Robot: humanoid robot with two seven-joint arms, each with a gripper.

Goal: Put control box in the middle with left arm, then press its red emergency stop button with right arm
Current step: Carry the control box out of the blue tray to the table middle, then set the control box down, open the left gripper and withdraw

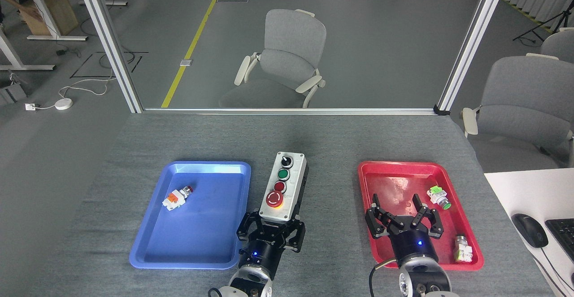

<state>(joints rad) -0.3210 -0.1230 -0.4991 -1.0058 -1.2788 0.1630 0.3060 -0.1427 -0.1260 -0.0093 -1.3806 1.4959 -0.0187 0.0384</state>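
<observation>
The control box [283,185], light grey on top with a black base, is held over the grey cloth of the middle [323,185] between the two trays. My left gripper [271,223] is shut on the box's near end. In a row along its top sit a black knob, a green button, a small red button and the red emergency stop button [274,199] on its yellow ring, nearest me. My right gripper [402,211] hangs open over the red tray [390,169], with nothing between its fingers.
The blue tray [202,238] at the left holds a loose orange-white pushbutton part [176,197]. In the red tray lie a green-white part [438,197] and a grey-green part [462,248]. A mouse [529,229] and a keyboard sit on a white desk at the right.
</observation>
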